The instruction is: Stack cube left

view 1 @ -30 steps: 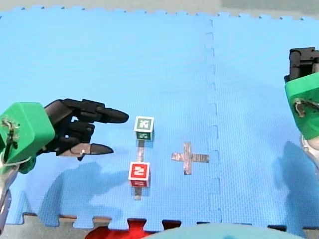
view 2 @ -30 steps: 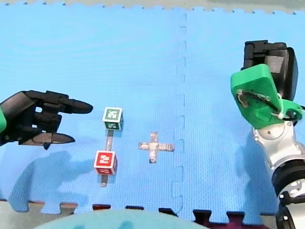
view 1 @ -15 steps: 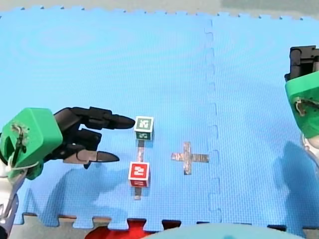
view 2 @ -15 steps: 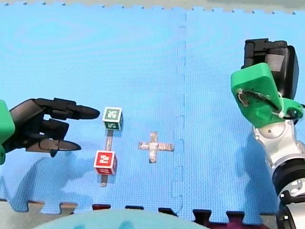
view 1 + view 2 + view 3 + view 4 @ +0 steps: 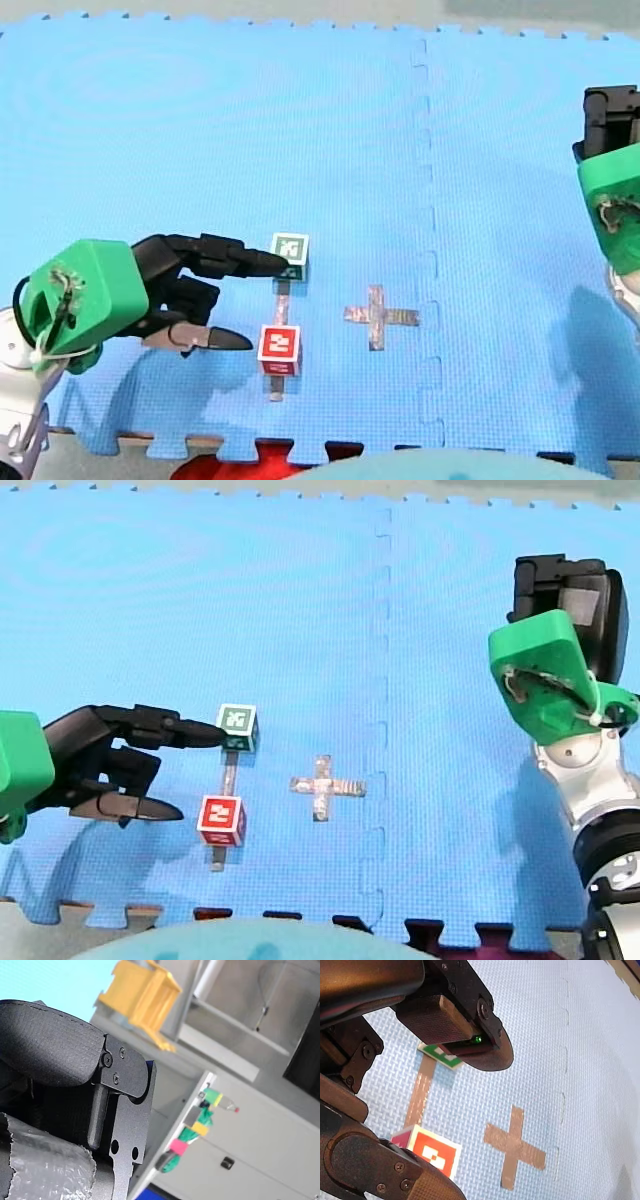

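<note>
Left hand (image 5: 185,290) shifted right, fingers extended, holding nothing; upper fingertip perhaps touching green cube (image 5: 291,247), red cube (image 5: 279,345) near. Right hand (image 5: 560,585) far right, state unclear.

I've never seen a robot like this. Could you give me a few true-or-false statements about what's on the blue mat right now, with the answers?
1. The green cube sits on top of the red cube. False: both stand on the blue mat, apart, the green one farther from the robot.
2. The left hand is beside the cubes, with one finger stretched out to the green cube. True.
3. The right hand holds the red cube. False: it is at the mat's right edge, far from both cubes.
4. A tape cross lies on the mat to the right of the cubes. True.
</note>
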